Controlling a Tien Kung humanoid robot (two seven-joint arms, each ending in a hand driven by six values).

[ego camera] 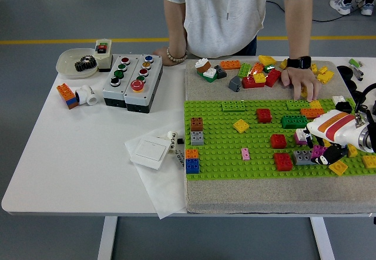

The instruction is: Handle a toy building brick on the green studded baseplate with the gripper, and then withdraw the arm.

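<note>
The green studded baseplate [229,137] lies on a beige mat, with several bricks pressed onto it. My right hand [327,152], white with orange stripes, comes in from the right edge low over the plate's right end. Its black fingers are curled on a small magenta brick [318,151], which sits against a grey brick [303,156]. A white-and-magenta brick [301,135] stands just left of the hand. Red bricks [282,161] and a yellow brick [338,166] lie close by. My left arm is out of view.
A person stands at the far side, one hand with a black watch [299,83] resting on the loose brick pile [252,75], the other [170,57] on the table. A button box [129,81], a bowl [76,63] and a white paper [153,154] are on the left.
</note>
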